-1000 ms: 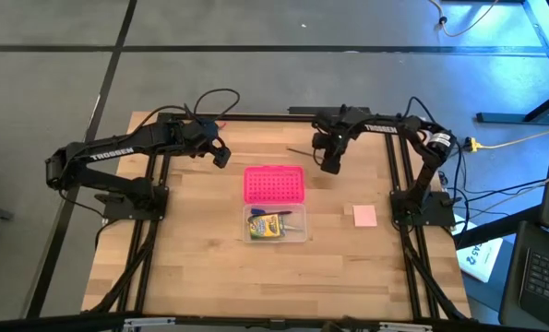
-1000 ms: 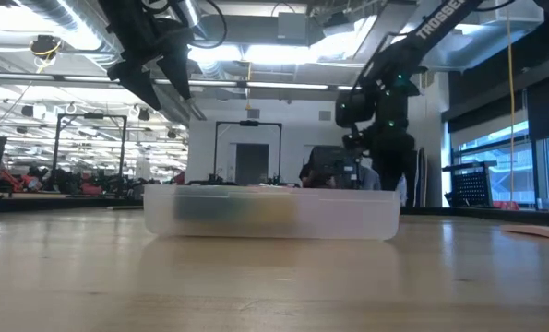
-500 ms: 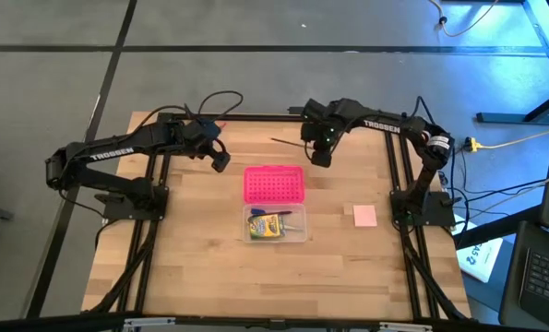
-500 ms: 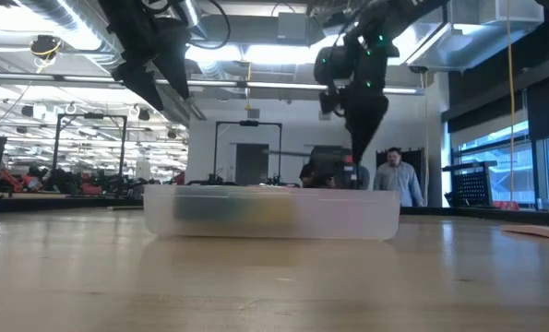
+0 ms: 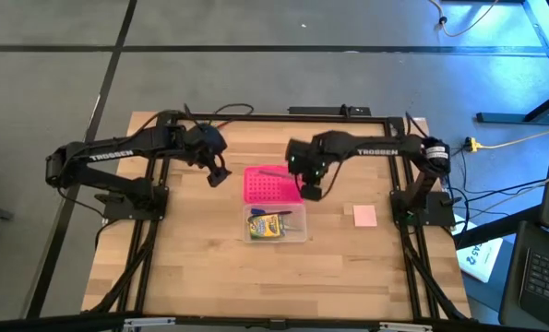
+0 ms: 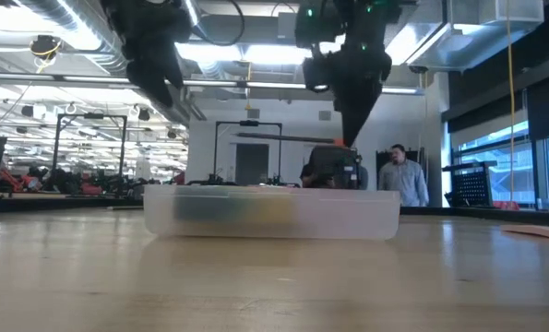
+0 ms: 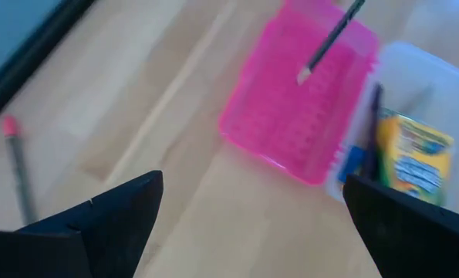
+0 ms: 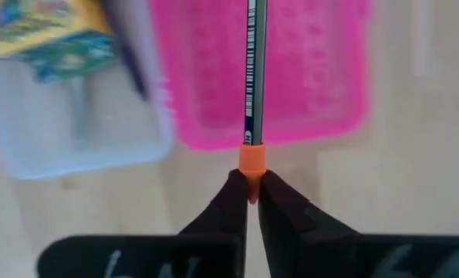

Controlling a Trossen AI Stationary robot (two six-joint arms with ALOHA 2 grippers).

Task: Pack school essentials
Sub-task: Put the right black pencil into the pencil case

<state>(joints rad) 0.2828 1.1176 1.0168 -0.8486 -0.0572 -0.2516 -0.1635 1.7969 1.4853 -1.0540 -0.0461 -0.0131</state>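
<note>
pink dotted lid (image 5: 273, 183), orange-tipped pencil (image 8: 252, 77)

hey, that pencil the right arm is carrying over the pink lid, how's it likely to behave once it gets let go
The pencil looks thin, stiff and light: it juts straight out, pinched only by its orange eraser end in the right hand. Held so near one end, it may pivot or slip. Dropped on the pink lid rather than the clear box, it would probably roll.
</note>
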